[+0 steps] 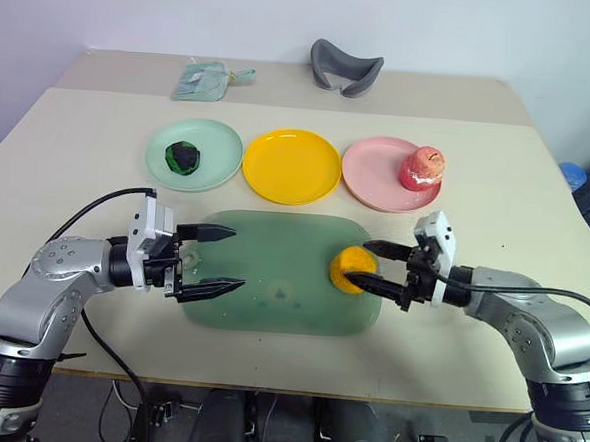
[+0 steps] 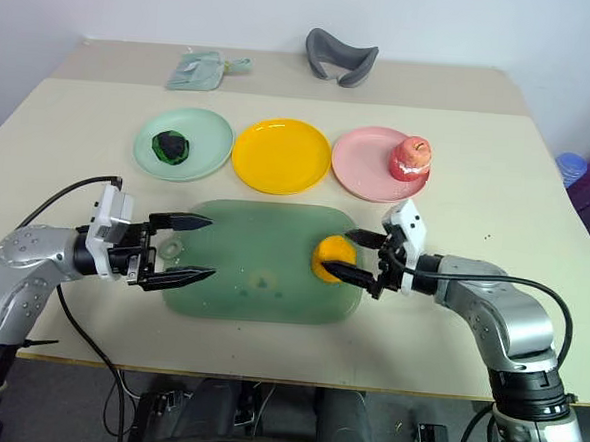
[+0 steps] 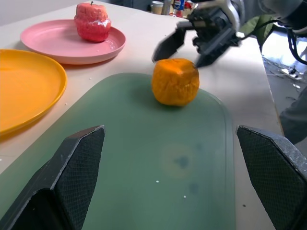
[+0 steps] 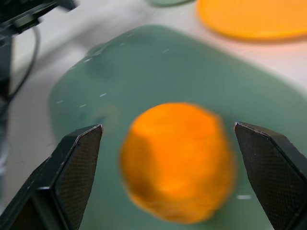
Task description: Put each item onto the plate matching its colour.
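Observation:
The yellow-orange citrus [image 1: 350,269] lies on the right part of the dark green tray [image 1: 271,280]. My right gripper [image 1: 377,266] is open, its black fingers on either side of the citrus without closing on it. The dark green-black ball [image 1: 183,156] rests on the mint green plate [image 1: 219,146]. On the pink plate [image 1: 373,176] sits the pink-red apple [image 1: 422,168]. Between them the yellow plate [image 1: 291,166] is bare. My left gripper [image 1: 217,259] stands open over the tray's left end, holding nothing.
A grey curved cushion [image 1: 344,68] and a pale green plastic packet [image 1: 205,79] lie at the back of the table. Black cables trail from both arms near the front edge. A blue object [image 1: 572,176] shows past the right edge.

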### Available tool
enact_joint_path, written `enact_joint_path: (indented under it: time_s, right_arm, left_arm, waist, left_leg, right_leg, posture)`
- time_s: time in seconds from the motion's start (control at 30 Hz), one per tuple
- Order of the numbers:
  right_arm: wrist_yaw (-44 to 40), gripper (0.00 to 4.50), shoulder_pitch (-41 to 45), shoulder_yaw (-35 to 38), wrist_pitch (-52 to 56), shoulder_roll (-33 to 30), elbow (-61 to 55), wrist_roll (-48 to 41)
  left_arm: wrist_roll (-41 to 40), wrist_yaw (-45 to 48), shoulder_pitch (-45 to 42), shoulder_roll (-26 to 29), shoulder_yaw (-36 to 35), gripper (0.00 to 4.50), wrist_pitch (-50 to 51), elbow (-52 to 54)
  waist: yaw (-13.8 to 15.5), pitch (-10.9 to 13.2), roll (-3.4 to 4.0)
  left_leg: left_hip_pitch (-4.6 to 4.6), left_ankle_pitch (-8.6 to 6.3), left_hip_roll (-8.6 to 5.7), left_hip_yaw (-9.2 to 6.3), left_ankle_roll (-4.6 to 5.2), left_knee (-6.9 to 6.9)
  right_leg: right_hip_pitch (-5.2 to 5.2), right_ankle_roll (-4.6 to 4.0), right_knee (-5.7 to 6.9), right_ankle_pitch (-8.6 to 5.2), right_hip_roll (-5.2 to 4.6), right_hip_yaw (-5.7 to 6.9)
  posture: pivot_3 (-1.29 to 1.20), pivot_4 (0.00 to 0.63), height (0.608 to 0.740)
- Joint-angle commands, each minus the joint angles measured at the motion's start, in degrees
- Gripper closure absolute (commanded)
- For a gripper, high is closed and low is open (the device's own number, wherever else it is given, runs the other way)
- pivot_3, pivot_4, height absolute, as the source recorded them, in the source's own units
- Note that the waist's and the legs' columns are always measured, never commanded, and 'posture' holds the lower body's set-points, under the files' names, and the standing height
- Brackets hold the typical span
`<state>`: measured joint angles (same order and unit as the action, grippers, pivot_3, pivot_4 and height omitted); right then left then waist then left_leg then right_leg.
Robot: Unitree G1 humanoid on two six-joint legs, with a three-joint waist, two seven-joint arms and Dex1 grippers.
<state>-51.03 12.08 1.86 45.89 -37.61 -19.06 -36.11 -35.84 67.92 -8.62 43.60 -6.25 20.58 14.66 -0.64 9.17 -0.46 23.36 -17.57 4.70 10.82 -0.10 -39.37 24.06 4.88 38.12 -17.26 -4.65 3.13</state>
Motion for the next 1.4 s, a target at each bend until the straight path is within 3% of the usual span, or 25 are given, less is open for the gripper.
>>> enact_joint_path:
  time_s: [0.03,0.17,0.37,0.53,0.63,0.73,1.03,1.23,1.37,1.4]
  right_arm:
    - [0.05,0.04,-0.17,-1.82,-0.1,-0.61,-2.79,0.23]
    - [1.26,0.04,0.75,-3.27,-0.94,-0.01,-2.01,1.49]
    - [1.69,1.92,1.33,-3.91,-2.62,0.16,-1.34,3.21]
    - [2.58,1.92,6.68,-1.32,-6.59,4.09,0.33,2.11]
    - [4.77,1.92,14.96,-1.34,-11.43,8.41,6.91,4.85]
    - [8.24,1.92,23.92,-3.17,-18.87,12.95,19.86,11.13]
    - [8.3,1.92,45.11,-5.72,-46.09,25.53,65.77,23.73]
    - [9.49,1.92,53.58,-3.08,-53.73,28.93,83.23,26.24]
    - [8.7,0.04,55.09,-2.76,-55.16,29.99,87.22,27.84]
    - [8.73,0.04,55.04,-2.61,-55.58,30.13,87.46,28.11]
  left_arm:
    - [0.2,-0.11,0.52,0.13,-1.55,0.0,-1.55,1.15]
    - [0.37,-0.41,0.53,-0.02,-1.4,0.0,-1.79,1.22]
    - [0.3,-1.26,0.64,-0.19,-1.32,0.0,-2.07,1.41]
    - [-0.32,-2.56,1.33,-0.56,-1.84,0.0,-1.76,2.16]
    - [-0.59,-3.75,2.05,-1.02,-2.54,0.0,-1.45,2.54]
    - [0.19,-7.72,3.3,-2.74,-3.48,0.0,-1.47,3.41]
    - [11.72,-30.18,5.92,-12.9,-5.77,0.0,-5.55,5.39]
    - [14.63,-37.42,8.27,-16.88,-5.78,0.0,-5.79,7.57]
    - [15.19,-38.5,10.0,-18.09,-4.78,0.0,-6.08,8.71]
    - [15.16,-38.66,10.15,-18.22,-4.75,0.0,-6.04,8.86]
  waist:
    - [-0.03,-0.01,-0.01]
    - [0.0,-0.01,-0.02]
    - [0.0,-0.02,-0.04]
    - [-0.19,-0.03,-0.04]
    - [-0.45,-0.02,-0.04]
    - [-0.45,-0.03,-0.04]
    - [-0.81,-0.03,-0.04]
    - [-1.52,-0.03,-0.04]
    - [-2.0,-0.03,-0.03]
    - [-2.03,-0.03,-0.03]
  left_leg:
    - [0.0,0.0,0.0,0.0,0.0,0.0]
    - [0.0,0.0,0.0,0.0,0.0,0.0]
    - [0.0,0.0,0.0,0.0,0.0,0.0]
    - [0.0,0.0,0.01,0.0,0.0,-0.01]
    - [-0.01,0.0,0.03,0.0,-0.01,-0.01]
    - [0.0,0.01,0.03,0.03,-0.01,-0.01]
    - [0.03,0.01,0.01,0.13,0.0,0.0]
    - [0.03,0.02,0.03,0.12,0.0,0.0]
    - [0.02,0.02,0.04,0.11,-0.01,0.03]
    - [0.02,0.03,0.05,0.11,-0.02,0.04]
  right_leg:
    - [0.0,0.0,0.0,0.0,0.0,0.0]
    - [0.0,0.0,0.0,0.0,0.0,0.0]
    - [0.0,0.0,0.0,0.0,0.0,0.01]
    - [0.0,0.0,0.01,0.0,0.01,0.0]
    - [0.02,-0.01,0.03,0.0,0.04,0.0]
    - [0.03,-0.01,0.04,0.0,0.04,0.01]
    - [0.05,-0.01,0.05,0.0,0.01,0.03]
    - [0.05,-0.01,0.09,0.0,-0.01,0.03]
    - [0.05,-0.01,0.1,0.0,-0.01,0.03]
    - [0.05,-0.01,0.1,0.0,0.0,0.03]
  posture:
    - [0.0,0.15,0.74]
    - [0.0,0.15,0.74]
    - [0.0,0.15,0.74]
    - [0.0,0.15,0.74]
    - [0.0,0.15,0.74]
    - [0.0,0.15,0.74]
    - [0.0,0.15,0.74]
    - [0.0,0.15,0.74]
    - [0.0,0.15,0.74]
    - [0.0,0.15,0.74]
